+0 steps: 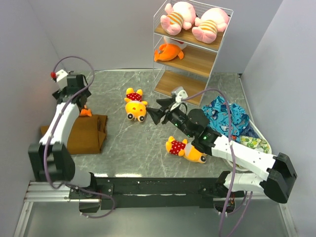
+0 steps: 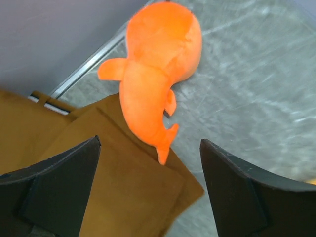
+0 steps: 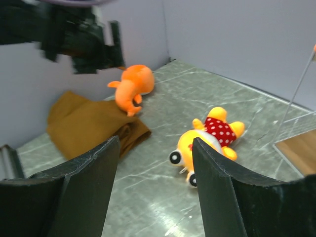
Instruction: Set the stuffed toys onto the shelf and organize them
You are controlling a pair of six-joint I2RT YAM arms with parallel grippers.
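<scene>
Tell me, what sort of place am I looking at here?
Most likely a robot test cell, not a home: plain panel walls box in a marble-look tabletop, two arms are bolted to a rail at its near edge, and the small wire shelf holds plush toys.

No legible text or markings
</scene>
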